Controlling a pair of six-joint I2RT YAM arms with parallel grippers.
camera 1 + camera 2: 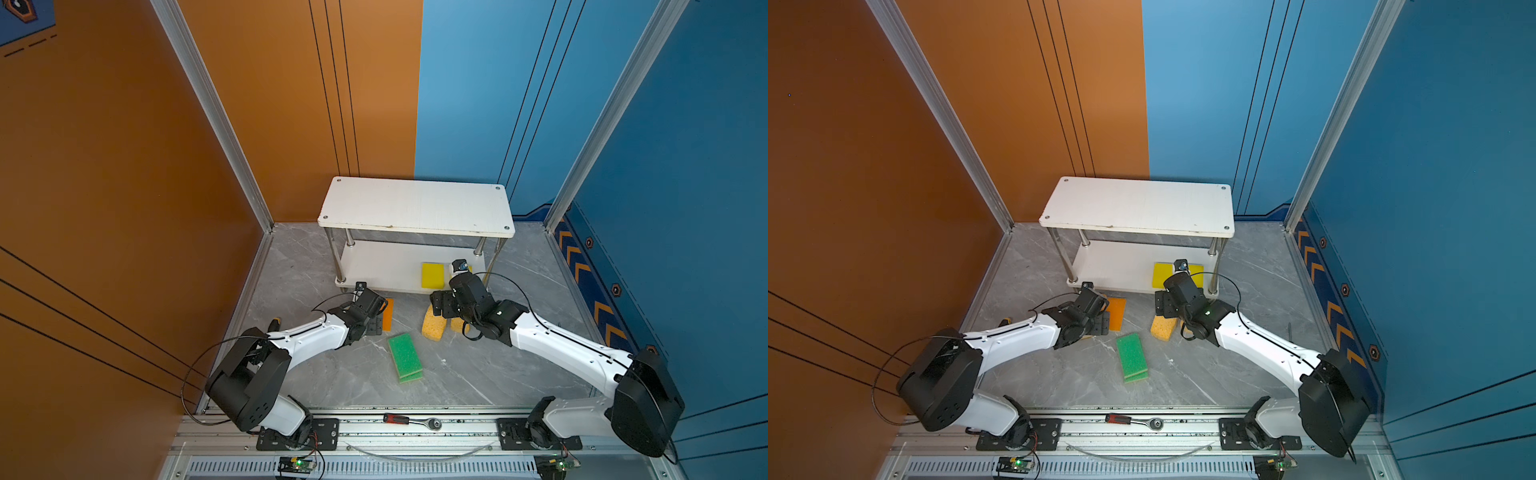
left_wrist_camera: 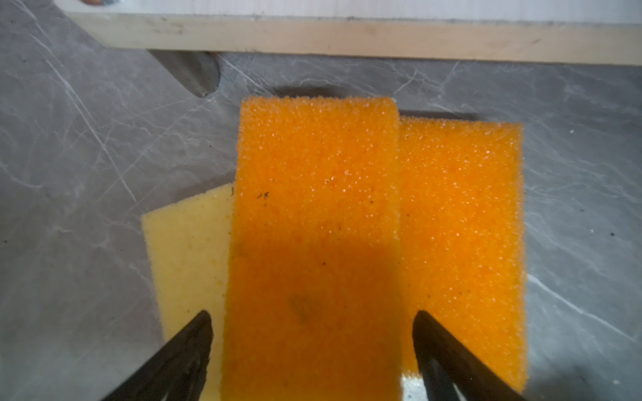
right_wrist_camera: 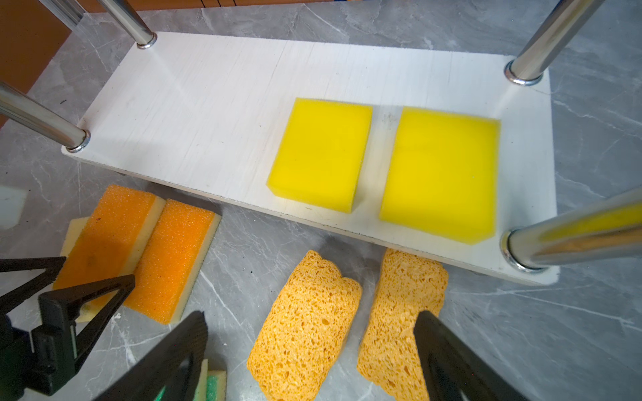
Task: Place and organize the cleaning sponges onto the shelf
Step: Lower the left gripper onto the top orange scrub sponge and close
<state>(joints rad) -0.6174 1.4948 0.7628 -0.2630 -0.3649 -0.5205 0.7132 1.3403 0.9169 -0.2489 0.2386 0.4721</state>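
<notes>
On the lower level of the shelf (image 3: 208, 104), at its right end, two yellow sponges (image 3: 319, 152) lie flat side by side with a narrow gap between them. Just in front of the shelf's left half lie two orange sponges (image 2: 312, 208), one overlapping the other, and a pale sponge (image 2: 187, 250) is partly under the upper one. The left gripper (image 2: 312, 316) is released, with a finger on each side of the upper orange sponge and not yet pressing it. In front of the shelf's right half lie two porous sponges (image 3: 305, 323). The right gripper (image 3: 311, 314) hovers over them, its jaws wide and holding nothing. Two green sponges (image 1: 405, 355), stacked, lie farther in front of the shelf.
</notes>
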